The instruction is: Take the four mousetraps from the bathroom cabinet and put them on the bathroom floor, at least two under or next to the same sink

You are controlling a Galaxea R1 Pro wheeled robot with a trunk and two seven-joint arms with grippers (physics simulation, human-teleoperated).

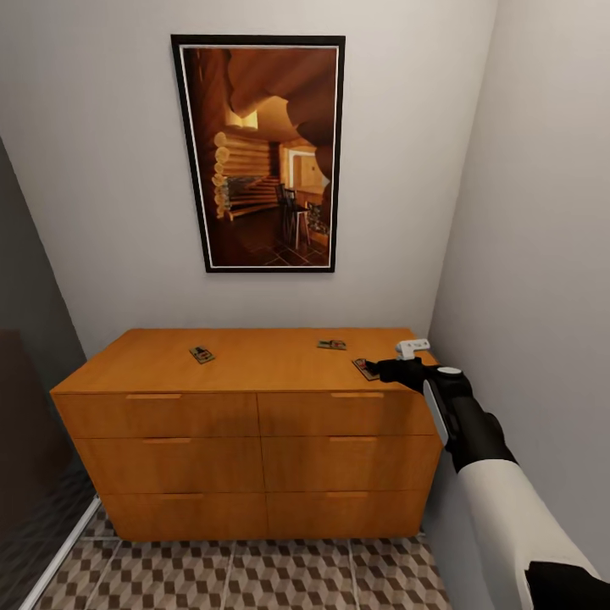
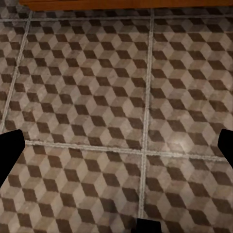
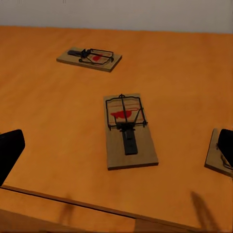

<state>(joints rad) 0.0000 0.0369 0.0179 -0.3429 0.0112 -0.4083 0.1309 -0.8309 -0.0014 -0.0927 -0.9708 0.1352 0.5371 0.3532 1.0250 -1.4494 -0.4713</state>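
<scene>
1. While the right arm reaches over the cabinet's [image 1: 246, 407] right front corner, the right gripper [image 1: 373, 368] hovers at the near edge of the top, its dark fingers spread wide with nothing between them.
2. Three mousetraps are visible in the head view on the flat top: one toward the left [image 1: 202, 354], one right of centre near the back [image 1: 331, 344], and one at the right [image 1: 364, 368] just beside the right gripper's fingertips.
3. As seen from the right wrist camera, one mousetrap [image 3: 129, 131] lies between the two spread fingers [image 3: 9, 153], untouched; another [image 3: 89, 58] lies farther off near the wall, and a third [image 3: 218, 154] shows partly beside the other finger.
4. Each trap lies flat, wire parts and red spot facing up.
5. The left gripper [image 2: 119, 155] points down at the bathroom floor [image 2: 97, 121], its fingers wide apart and holding nothing.
6. A framed picture [image 1: 258, 152] hangs on the wall above the cabinet.
</scene>
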